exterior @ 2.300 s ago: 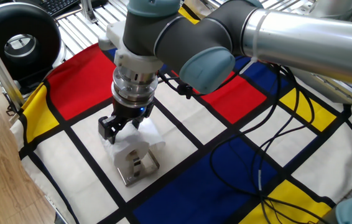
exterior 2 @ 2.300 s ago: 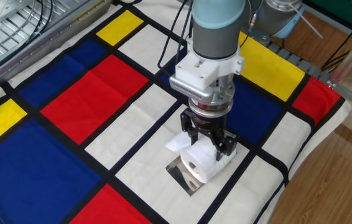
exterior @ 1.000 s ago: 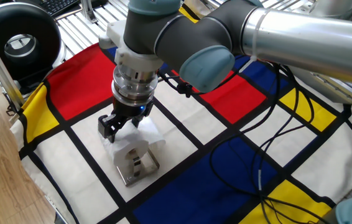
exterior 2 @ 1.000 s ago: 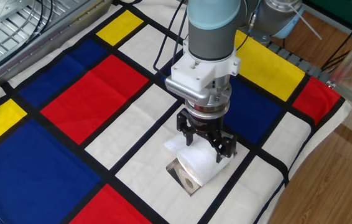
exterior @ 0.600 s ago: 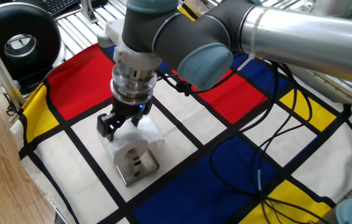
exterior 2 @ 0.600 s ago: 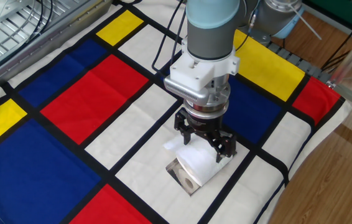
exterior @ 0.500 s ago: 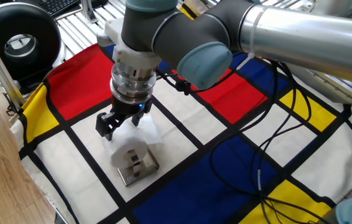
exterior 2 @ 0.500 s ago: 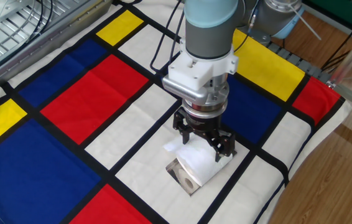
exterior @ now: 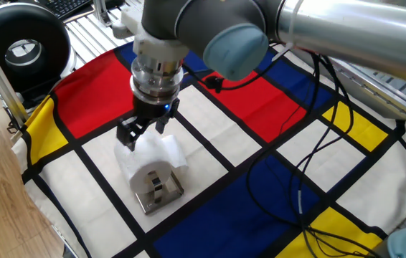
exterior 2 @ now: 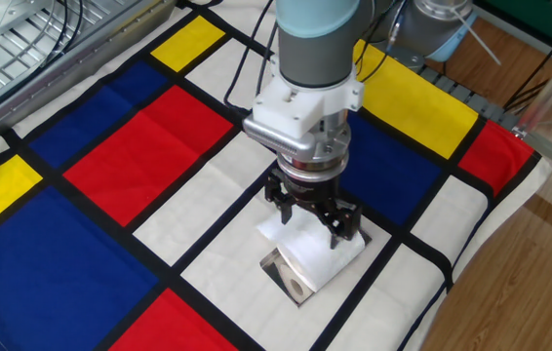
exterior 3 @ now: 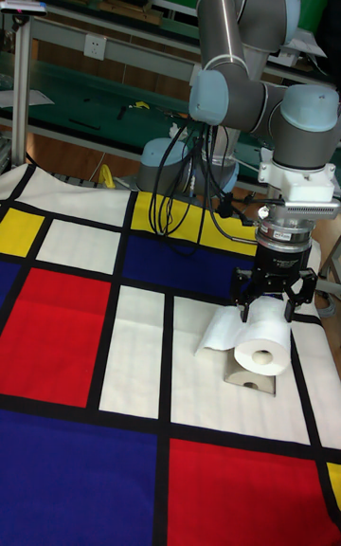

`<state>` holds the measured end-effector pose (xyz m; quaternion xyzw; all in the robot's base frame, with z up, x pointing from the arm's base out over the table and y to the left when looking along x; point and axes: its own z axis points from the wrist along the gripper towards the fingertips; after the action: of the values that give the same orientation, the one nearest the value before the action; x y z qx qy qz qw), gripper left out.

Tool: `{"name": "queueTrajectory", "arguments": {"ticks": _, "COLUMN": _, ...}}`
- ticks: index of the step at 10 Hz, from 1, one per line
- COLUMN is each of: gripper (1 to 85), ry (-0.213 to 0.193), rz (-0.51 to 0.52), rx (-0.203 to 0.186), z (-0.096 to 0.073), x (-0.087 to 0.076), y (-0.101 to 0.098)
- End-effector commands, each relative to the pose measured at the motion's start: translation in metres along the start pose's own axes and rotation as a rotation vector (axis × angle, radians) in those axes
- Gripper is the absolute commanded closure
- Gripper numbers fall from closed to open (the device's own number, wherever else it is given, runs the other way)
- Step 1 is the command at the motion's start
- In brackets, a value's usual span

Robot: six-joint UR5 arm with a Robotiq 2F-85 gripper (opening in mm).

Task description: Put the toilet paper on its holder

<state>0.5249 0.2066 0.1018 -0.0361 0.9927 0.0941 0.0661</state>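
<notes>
The hand (exterior 3: pixel 276 301) hangs just above the toilet paper (exterior 3: pixel 262 340), its two fingers spread apart to either side of the roll's upper end and, as far as the tall fixed view shows, clear of the paper, so it stands open and holds nothing. From the hand, the roll lies directly below and a little toward 6 o'clock in the tall fixed view; in the other fixed view it sits toward 5 o'clock of the hand (exterior 2: pixel 309 214). The toilet paper (exterior 2: pixel 317 254) rests on the holder (exterior 2: pixel 278 269), a shiny plate lying flat on a white square of the tabletop (exterior 2: pixel 130 146), with the roll's open core facing the camera. A loose sheet (exterior 3: pixel 215 333) trails from the roll toward 9 o'clock in the tall fixed view. The tabletop is covered by a cloth of red, blue, yellow and white blocks edged in black. No writing or brand can be read on the roll, the holder or the arm.
</notes>
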Motion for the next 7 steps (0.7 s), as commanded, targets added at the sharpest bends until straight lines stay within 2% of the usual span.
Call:
{"name": "queueTrajectory", "arguments": {"ticks": 1, "gripper": 66.3, "ry": 0.049, "rz": 0.021, "rx": 0.004, "z": -0.0072, "x": 0.0090, "y": -0.0156}}
{"name": "queueTrajectory", "arguments": {"ticks": 2, "gripper": 84.3, "ry": 0.068, "rz": 0.042, "rx": 0.019, "z": -0.0075, "x": 0.0141, "y": -0.0192}}
{"name": "queueTrajectory", "arguments": {"ticks": 3, "gripper": 84.3, "ry": 0.069, "rz": 0.062, "rx": 0.001, "z": -0.0075, "x": 0.0140, "y": -0.0144}}
{"name": "queueTrajectory", "arguments": {"ticks": 4, "gripper": 84.3, "ry": 0.069, "rz": 0.080, "rx": 0.003, "z": -0.0075, "x": 0.0140, "y": -0.0148}}
{"name": "queueTrajectory", "arguments": {"ticks": 6, "gripper": 84.3, "ry": 0.081, "rz": 0.116, "rx": 0.036, "z": -0.0079, "x": 0.0178, "y": -0.0229}}
{"name": "queueTrajectory", "arguments": {"ticks": 7, "gripper": 84.3, "ry": 0.079, "rz": 0.128, "rx": 0.037, "z": -0.0078, "x": 0.0174, "y": -0.0229}}
